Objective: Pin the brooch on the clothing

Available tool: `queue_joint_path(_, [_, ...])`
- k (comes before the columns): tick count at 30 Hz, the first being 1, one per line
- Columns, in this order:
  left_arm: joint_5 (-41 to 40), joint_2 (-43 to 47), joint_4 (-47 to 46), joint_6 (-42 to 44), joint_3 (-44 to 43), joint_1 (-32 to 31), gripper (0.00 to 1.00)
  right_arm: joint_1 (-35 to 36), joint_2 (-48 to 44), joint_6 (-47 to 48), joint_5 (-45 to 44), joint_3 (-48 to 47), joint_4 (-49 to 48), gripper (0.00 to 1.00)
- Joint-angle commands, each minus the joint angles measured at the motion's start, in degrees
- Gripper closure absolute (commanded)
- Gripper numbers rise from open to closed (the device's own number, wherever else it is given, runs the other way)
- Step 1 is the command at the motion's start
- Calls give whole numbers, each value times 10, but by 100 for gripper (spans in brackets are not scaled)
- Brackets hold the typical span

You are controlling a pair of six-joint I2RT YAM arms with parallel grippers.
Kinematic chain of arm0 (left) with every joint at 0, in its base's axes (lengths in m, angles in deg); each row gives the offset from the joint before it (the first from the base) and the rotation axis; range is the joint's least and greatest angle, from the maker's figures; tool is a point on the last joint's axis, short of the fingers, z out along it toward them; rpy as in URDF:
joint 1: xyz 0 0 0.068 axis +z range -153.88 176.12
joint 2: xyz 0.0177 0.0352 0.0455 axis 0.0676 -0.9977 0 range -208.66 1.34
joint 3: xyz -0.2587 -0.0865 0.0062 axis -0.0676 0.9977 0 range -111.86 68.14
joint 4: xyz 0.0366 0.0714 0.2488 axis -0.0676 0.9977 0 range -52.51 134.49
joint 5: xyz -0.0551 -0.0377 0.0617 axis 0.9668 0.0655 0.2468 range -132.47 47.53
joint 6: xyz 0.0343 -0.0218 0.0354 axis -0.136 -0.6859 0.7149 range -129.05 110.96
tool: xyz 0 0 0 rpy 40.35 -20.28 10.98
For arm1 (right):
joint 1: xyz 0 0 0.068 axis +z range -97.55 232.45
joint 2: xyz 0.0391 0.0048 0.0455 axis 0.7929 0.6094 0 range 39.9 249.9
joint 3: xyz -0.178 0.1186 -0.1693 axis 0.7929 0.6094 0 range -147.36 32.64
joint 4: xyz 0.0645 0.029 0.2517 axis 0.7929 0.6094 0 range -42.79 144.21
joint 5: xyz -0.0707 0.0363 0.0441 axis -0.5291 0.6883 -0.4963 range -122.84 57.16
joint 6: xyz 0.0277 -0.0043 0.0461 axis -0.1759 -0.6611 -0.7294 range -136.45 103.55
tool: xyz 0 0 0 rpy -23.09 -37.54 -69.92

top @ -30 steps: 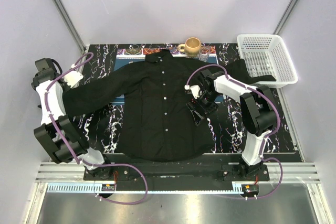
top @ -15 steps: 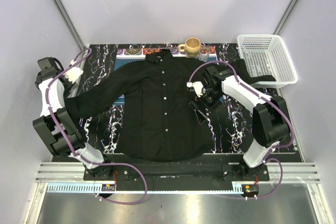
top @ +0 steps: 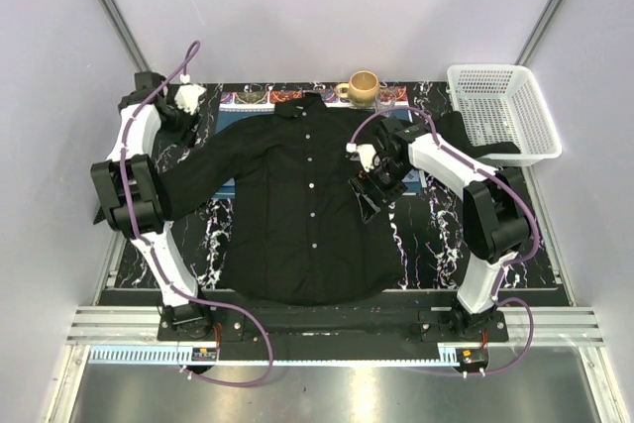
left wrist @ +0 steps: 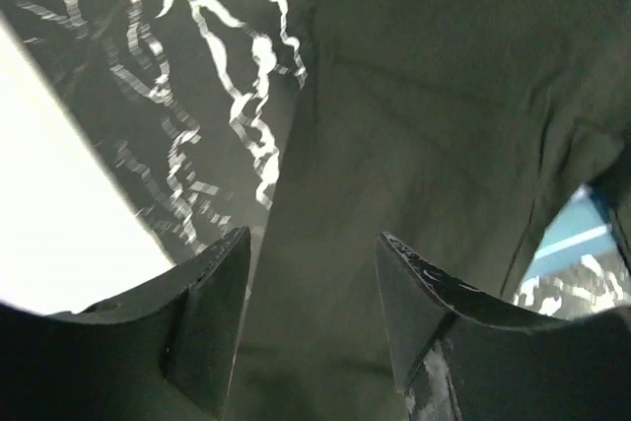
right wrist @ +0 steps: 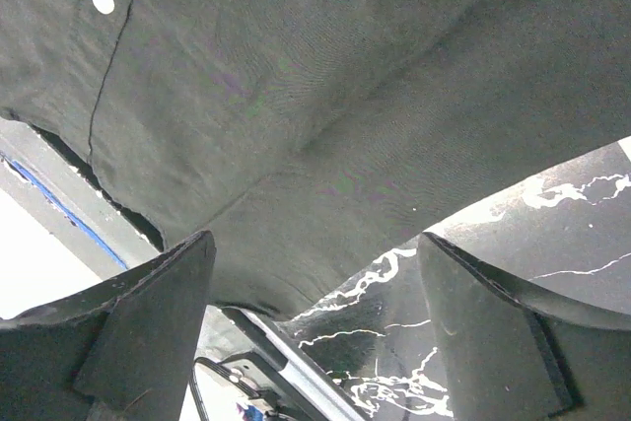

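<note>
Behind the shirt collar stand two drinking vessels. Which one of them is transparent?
The small glass, to the right of the tan mug in the top view. The mug is opaque and has a handle.

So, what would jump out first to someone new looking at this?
The big black shirt, spread flat across the middle of the table. Then the right tool, open over the shirt's right-hand edge, and the white basket at the far right corner, with a tan mug behind the collar.
</note>
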Motion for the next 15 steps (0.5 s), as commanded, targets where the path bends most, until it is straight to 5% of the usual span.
queue_joint_path(1, [22,-90,-10,-92,-73,-2,43,1,4,-18,22,-19,-14,12])
queue_joint_path(8, [-1,-172,-1,-92,-115,-16,43,1,13,-19,28,-15,-17,12])
queue_joint_path(15, [-78,-235,14,-81,-156,-31,56,1,24,-17,28,-13,-19,12])
